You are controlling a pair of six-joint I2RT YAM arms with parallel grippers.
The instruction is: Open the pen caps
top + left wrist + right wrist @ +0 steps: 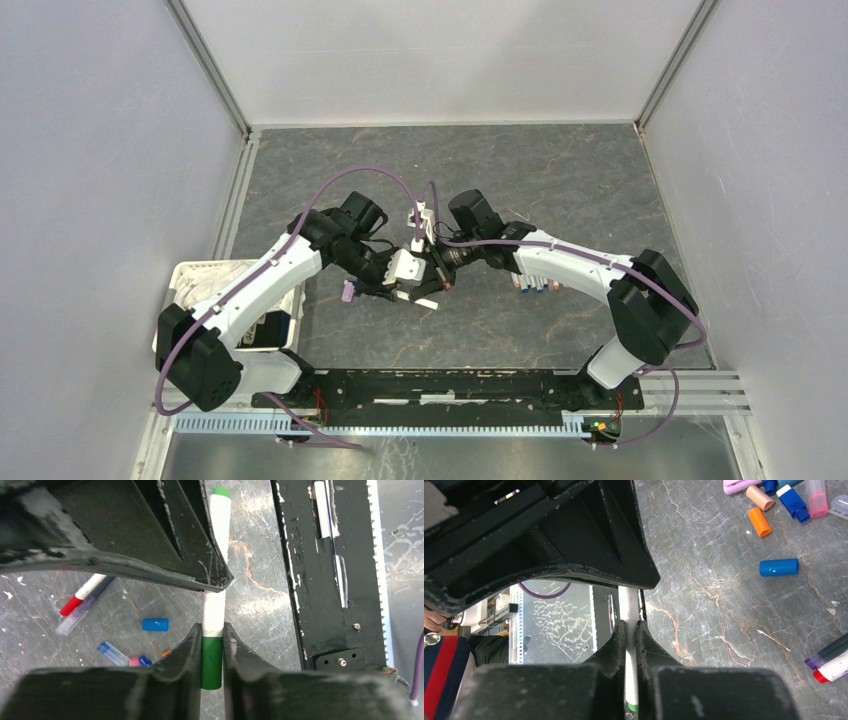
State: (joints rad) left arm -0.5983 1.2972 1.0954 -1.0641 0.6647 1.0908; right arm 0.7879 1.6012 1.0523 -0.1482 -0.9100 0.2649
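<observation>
held pen [215,612]: white barrel, off the table [260,580], spanning between my two grippers.
my left gripper [212,642]: clamped on the held pen's green cap [211,665], one finger on each side.
my right gripper [629,635]: closed tight on the held pen's white barrel, further along from the green cap.
green cap: seated on the barrel's end, no gap showing at the join.
far end of the held pen: green too, poking out past my right fingers.
blue cap [155,624]: loose on the table beside the held pen, not touching it.
orange cap [759,522]: loose, clustered with peach, blue and lilac pieces, beyond the blue cap from the held pen.
red-ended pen [74,605]: flat against a dark purple pen [87,605], further from the held pen than the blue cap.
white tray [215,265]: well apart from the held pen, on my left.
</observation>
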